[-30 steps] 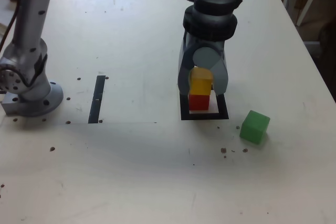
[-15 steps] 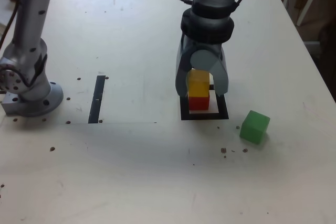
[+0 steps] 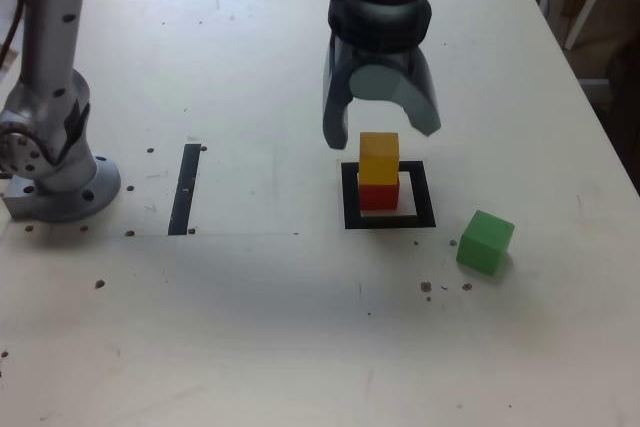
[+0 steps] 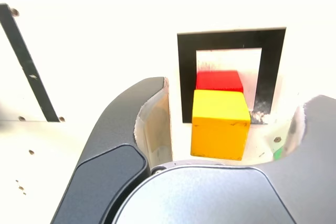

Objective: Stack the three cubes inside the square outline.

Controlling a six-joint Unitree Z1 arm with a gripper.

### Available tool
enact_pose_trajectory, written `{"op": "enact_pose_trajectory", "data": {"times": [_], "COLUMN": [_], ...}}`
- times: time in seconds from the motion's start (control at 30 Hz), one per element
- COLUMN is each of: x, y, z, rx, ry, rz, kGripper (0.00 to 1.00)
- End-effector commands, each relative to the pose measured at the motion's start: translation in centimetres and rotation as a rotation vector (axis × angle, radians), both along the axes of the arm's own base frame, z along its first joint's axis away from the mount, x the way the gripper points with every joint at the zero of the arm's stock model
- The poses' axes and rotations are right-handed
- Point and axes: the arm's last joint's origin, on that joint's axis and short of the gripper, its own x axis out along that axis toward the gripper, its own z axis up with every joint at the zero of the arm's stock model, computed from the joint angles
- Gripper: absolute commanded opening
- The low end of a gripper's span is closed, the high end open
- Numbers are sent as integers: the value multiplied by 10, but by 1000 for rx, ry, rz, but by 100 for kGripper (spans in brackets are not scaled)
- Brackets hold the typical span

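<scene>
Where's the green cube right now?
In the exterior view, the green cube sits on the bare tabletop, outside the square outline, just off its lower right corner.

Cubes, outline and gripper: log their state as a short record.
red cube: inside the square outline, under the yellow cube
yellow cube: stacked on the red cube
green cube: on the table, outside the outline, toward the exterior view's right
gripper: open, above the stack, holding nothing
remaining: green cube onto the stack

Probably a lab, bolted robot arm (image 3: 55,97), taped worktable (image 3: 260,327)
</scene>
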Motion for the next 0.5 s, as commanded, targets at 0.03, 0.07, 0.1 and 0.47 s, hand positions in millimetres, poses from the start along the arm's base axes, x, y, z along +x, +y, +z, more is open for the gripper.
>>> {"op": "enact_pose_trajectory", "data": {"times": [0.03,0.07,0.1,0.47], "x": [-1,-1,-1,25], "y": [-1,-2,-3,-24], "z": [14,17,21,50], "rx": [32,43,52,113], "ry": [-17,-21,-26,-114], "rz": [-10,-16,-24,-206], "kGripper": [99,99,99,100]}}
